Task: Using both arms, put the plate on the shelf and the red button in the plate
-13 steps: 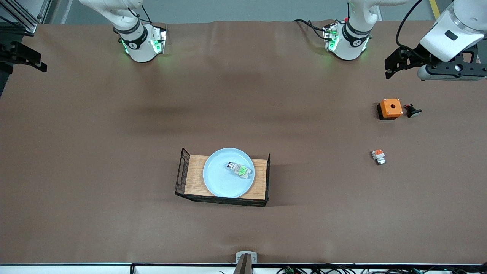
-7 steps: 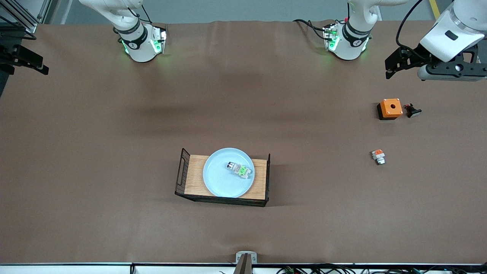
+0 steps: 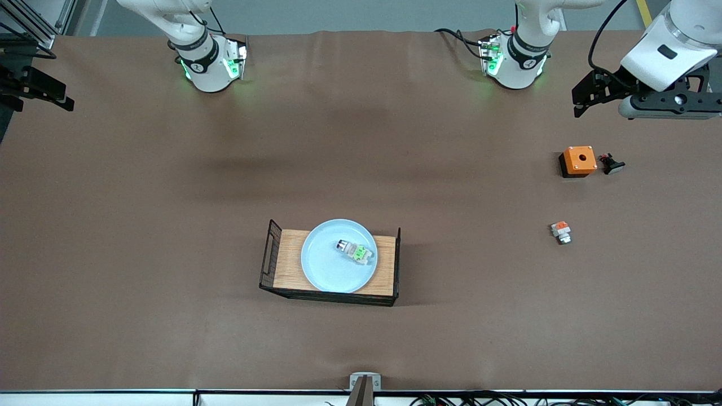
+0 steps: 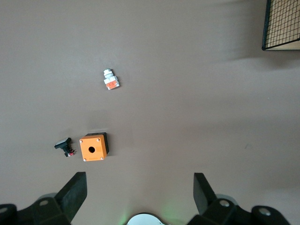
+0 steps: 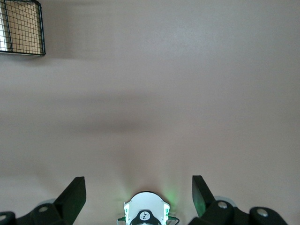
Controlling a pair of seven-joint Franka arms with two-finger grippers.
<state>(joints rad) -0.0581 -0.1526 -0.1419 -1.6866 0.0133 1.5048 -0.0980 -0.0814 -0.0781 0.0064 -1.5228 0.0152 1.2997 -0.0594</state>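
The pale light-blue plate (image 3: 330,270) lies on a wooden tray (image 3: 290,259) near the middle of the table. A button (image 3: 355,250), white-grey with a green patch, lies on its side on the plate. My left gripper (image 3: 589,93) hangs high over the left arm's end of the table, above the orange box; in the left wrist view it (image 4: 138,187) is open and empty. My right gripper (image 3: 42,93) hangs high over the right arm's end of the table; in the right wrist view it (image 5: 138,187) is open and empty. Both grippers are far from the plate.
The tray has black wire ends (image 3: 272,254), also seen in both wrist views (image 4: 281,23) (image 5: 21,28). At the left arm's end lie an orange box with a round hole (image 3: 579,160) (image 4: 93,147), a small black part (image 3: 612,164) (image 4: 63,146) and a similar part with an orange-red patch (image 3: 561,232) (image 4: 110,79).
Both grippers have drifted only slightly while staying high at the table's ends. Nothing on the table has moved.
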